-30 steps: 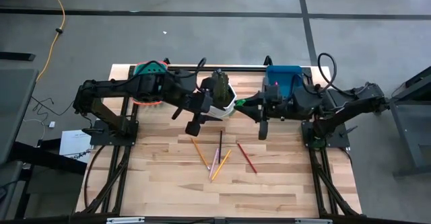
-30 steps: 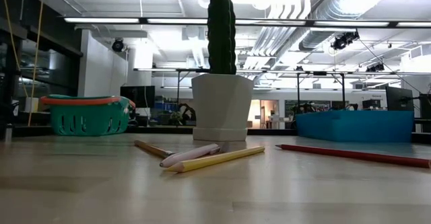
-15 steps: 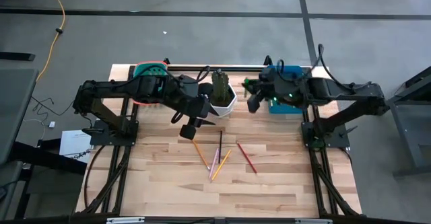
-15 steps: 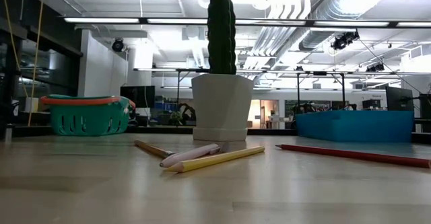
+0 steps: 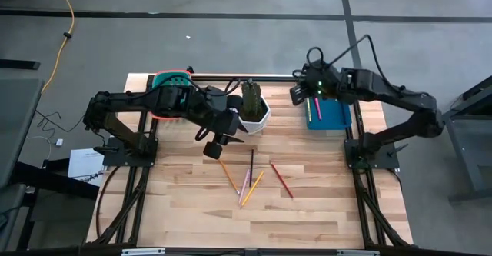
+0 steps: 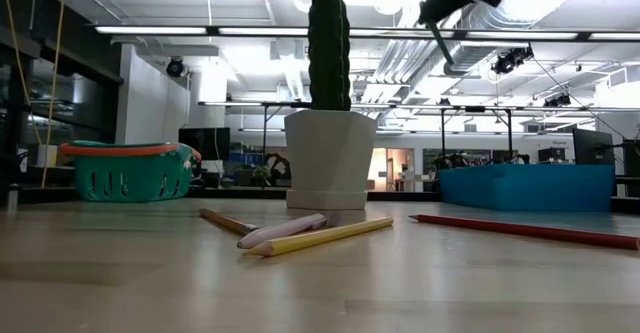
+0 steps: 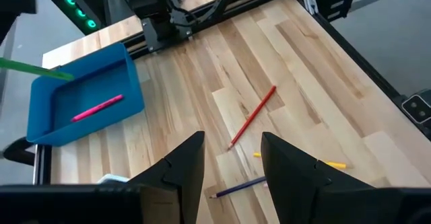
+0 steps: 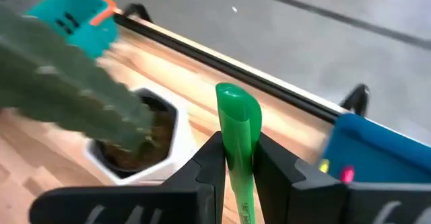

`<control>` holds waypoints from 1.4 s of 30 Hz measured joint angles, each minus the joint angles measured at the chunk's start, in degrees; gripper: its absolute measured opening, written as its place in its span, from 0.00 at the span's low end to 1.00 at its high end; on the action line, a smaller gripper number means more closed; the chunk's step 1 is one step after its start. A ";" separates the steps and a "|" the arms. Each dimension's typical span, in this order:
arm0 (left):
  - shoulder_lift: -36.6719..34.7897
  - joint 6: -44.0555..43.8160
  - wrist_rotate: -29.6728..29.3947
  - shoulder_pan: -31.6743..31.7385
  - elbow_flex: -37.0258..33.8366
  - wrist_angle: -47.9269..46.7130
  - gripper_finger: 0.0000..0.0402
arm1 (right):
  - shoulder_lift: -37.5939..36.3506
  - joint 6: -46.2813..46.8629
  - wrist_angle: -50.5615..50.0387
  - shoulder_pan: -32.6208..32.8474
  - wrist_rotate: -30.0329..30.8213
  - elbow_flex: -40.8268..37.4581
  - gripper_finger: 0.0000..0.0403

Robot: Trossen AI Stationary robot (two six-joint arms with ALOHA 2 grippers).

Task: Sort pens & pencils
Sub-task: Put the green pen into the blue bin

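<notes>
Green pen: pinched between the fingers of the right tool [image 8: 236, 158], standing up out of it [image 8: 237, 126], carried above the blue bin.
Pink pen in bin: one lies inside the blue bin [image 7: 42, 120] at about 1 o'clock on the surface [image 5: 307, 210]; it shows as a pink stick [image 7: 98, 107] on the bin floor.
Sorted so far: that pink pen and a yellow one, judging by the bin; the green one looks about to join it.
Left on the surface: a loose cluster near the centre, with an orange pencil [image 5: 228, 175], a dark pencil [image 5: 251, 162], a yellow pencil [image 5: 254, 187], a pale pink pen [image 5: 245, 183] and a red stick [image 5: 281, 180] lying a little apart towards 3 o'clock.
Teal basket: at 11 o'clock [image 5: 171, 79]; contents cannot be told.
Left tool: hovers above the cluster on its 11 o'clock side [image 5: 215, 144], fingers spread, nothing between them.
Cactus pot: at 12 o'clock, between the two containers [image 5: 254, 110].
Remaining: most of the job, by my judgement.
</notes>
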 joint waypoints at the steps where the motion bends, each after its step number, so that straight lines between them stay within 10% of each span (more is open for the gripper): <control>1: 0.00 0.17 0.01 0.00 0.00 -0.05 0.33 | 0.00 -0.04 -0.53 -1.32 -0.75 0.00 0.12; 20: -0.02 2.66 0.58 0.00 0.00 -3.63 0.33 | 1.65 -0.67 -9.87 -23.35 -12.86 -0.02 0.12; 42: -0.02 5.47 1.11 0.00 -0.02 -7.60 0.33 | 19.79 -2.52 -11.41 -33.93 -23.09 -0.07 0.12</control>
